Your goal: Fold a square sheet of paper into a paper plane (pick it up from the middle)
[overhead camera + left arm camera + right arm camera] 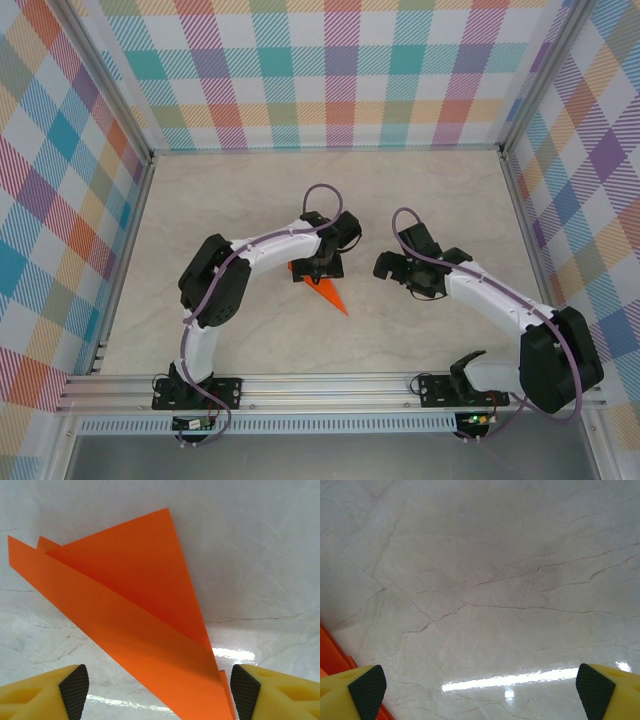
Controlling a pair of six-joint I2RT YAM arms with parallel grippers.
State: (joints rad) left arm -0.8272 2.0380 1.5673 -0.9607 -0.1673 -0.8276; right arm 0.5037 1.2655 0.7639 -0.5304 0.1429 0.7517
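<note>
A metal rail runs along the near edge, and both arms are bolted to it. Past the rail is the table. It is pale and shiny, with thin dark lines like cracks in stone. Walls with checks of many colours stand on the left, the right and the far side.

The orange paper plane lies flat on the table near the middle, a bit to the left. It is a long pointed wedge, and its tip points to the near right. In the left wrist view the paper plane shows folded layers, one on top of the other.

The left arm bends up and then right. The left gripper hangs right over the wide end of the plane. Its fingers are wide apart, with the paper between them. I cannot tell if they touch it.

The right arm reaches up and left. The right gripper hangs over bare table just beside the plane. Its fingers are wide apart too and hold nothing.
</note>
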